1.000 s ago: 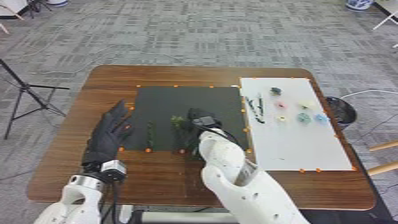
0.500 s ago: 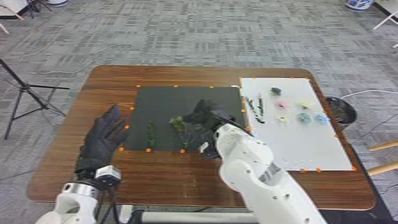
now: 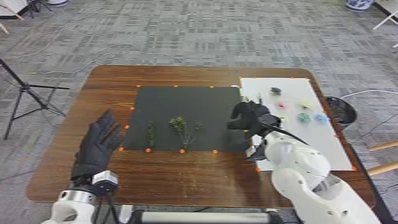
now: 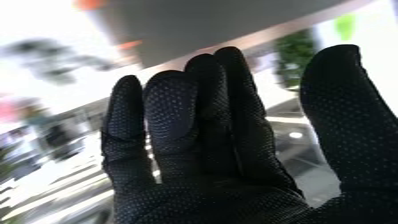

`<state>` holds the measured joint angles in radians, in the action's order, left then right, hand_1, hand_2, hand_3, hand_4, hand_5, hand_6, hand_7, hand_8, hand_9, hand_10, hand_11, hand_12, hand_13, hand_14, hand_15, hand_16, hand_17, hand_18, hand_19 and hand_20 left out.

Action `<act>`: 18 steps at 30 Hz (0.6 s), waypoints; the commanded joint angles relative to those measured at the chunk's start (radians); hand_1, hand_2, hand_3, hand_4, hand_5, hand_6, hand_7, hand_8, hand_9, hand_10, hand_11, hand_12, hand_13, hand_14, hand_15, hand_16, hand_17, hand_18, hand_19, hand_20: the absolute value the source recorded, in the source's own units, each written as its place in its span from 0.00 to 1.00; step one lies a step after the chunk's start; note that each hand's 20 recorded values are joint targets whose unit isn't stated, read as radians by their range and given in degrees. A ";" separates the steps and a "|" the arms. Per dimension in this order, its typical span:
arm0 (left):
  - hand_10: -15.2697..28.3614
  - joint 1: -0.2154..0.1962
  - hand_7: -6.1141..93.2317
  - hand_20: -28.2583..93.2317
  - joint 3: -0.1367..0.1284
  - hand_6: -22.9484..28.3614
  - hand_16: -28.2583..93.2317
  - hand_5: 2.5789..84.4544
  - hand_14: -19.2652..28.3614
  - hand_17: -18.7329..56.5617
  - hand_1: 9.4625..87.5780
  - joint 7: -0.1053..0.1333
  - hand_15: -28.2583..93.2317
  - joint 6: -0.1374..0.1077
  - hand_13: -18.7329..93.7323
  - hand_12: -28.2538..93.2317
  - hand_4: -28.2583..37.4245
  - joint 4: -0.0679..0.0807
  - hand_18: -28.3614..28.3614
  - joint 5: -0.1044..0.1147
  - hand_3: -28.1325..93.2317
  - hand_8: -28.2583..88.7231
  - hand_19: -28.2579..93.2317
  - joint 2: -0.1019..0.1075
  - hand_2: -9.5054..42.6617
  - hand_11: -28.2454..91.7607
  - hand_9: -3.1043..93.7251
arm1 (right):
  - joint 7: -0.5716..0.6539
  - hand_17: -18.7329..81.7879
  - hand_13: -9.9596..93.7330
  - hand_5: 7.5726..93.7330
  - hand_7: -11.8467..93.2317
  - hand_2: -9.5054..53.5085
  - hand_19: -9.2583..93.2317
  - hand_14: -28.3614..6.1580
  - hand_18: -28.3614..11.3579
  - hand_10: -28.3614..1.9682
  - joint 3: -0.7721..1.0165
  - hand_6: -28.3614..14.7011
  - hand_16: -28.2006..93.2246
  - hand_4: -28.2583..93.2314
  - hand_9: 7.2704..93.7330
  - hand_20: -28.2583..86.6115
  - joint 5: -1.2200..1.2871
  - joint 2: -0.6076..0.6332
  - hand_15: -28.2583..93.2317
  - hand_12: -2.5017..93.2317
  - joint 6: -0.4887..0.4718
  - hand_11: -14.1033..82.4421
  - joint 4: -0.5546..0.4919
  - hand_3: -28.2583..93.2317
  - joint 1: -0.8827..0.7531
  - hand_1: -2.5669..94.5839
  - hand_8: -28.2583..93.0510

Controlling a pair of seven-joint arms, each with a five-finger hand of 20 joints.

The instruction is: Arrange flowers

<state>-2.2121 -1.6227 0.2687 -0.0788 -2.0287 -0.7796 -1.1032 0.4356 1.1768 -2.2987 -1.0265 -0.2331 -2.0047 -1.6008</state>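
Note:
In the head view my right hand [image 3: 251, 119] is over the seam between the black mat [image 3: 173, 97] and the white board [image 3: 311, 150], partly covering the dark green stems [image 3: 260, 98] there. The right wrist view shows the same hand [image 4: 204, 130] open, fingers partly bent, holding nothing. My left hand [image 3: 92, 150] is open at the mat's left edge. On the mat lie a thin green stem [image 3: 150, 134] and a leafy branching sprig [image 3: 183, 131], side by side. The white board bears a dark flower [image 3: 276, 91], a pink one [image 3: 281, 105], a pale yellow one [image 3: 304, 106] and blue ones [image 3: 305, 118].
Orange markers [image 3: 149, 150] line the edges of the mat and board. The brown wooden table [image 3: 195, 185] extends around them. A dark bin [image 3: 343, 111] stands off the table's right edge, and a black tripod [image 3: 29, 92] off its left.
My right hand has moved right, off the black mat's middle to the board's left edge, uncovering the leafy sprig it leaves behind. The left hand has shifted slightly downward and left.

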 commanded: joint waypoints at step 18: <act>0.55 0.012 0.23 0.29 0.014 0.44 0.32 0.24 0.64 0.05 0.22 -0.002 0.26 -0.014 0.29 0.39 0.01 -0.003 0.83 -0.002 0.65 0.16 0.55 -0.011 0.16 0.30 0.21 | 0.122 0.47 0.71 0.64 0.50 0.00 0.90 0.51 0.17 0.48 -0.090 0.57 0.49 0.00 0.65 0.58 -0.178 0.101 0.87 0.43 -0.033 0.71 0.184 0.55 0.188 0.39 0.14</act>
<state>-2.1962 -1.6166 0.2674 -0.0955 -2.0298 -0.7798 -1.1050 0.5896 1.1131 -2.4510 -0.8860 -0.2525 -1.8419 -1.4608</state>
